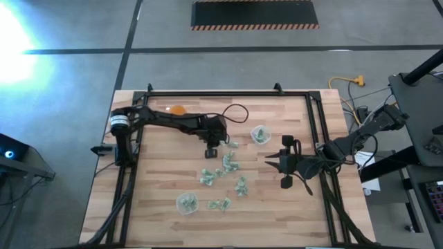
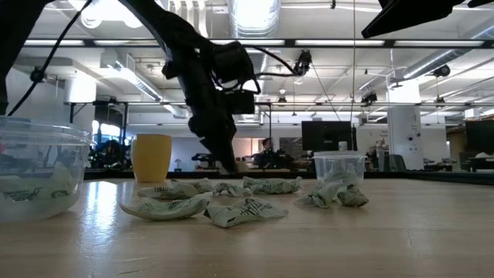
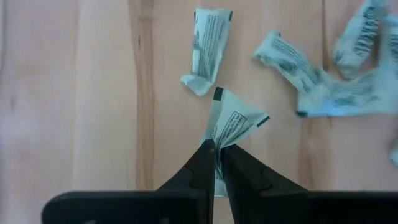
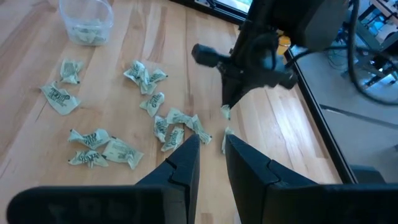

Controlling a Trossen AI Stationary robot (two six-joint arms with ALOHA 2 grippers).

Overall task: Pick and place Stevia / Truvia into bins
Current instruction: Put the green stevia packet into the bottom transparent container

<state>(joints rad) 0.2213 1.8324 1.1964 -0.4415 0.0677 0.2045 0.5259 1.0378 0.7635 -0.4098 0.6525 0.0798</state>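
While pinched on one crumpled Stevia sachet [image 3: 233, 121], left gripper [image 3: 216, 149] sits low at the table [image 1: 152, 200], jaws closed together across the packet's middle, paper fanning out on both sides of the tips. In high view same left gripper [image 1: 212, 151] near table centre, just beside the upper end of the sachet scatter [image 1: 225, 173].

Handling, judged: very light, thin paper, soft and already creased; no breakage risk, but easy to slip or flutter out of a shallow edge pinch. Better hold at a raised fold or mid-body, not the flat corner. Neighbouring sachet [image 3: 208, 53] lies apart, not caught in the grip.

Right gripper [image 1: 277, 161] parked at the right side of the table, well apart from the pile; fingers [image 4: 183, 165] part-open with a gap, nothing between them.

Containers: far clear cup [image 1: 260, 134] near the right gripper, a few green-white sachets inside. Near clear cup [image 1: 186, 203] at the front edge of the scatter, also holding some sachets. Orange cup [image 1: 178, 109] by the left arm base, not a bin; contents cannot tell.

Remaining loose sachets spread on bare wood between the two clear cups, several still to go.
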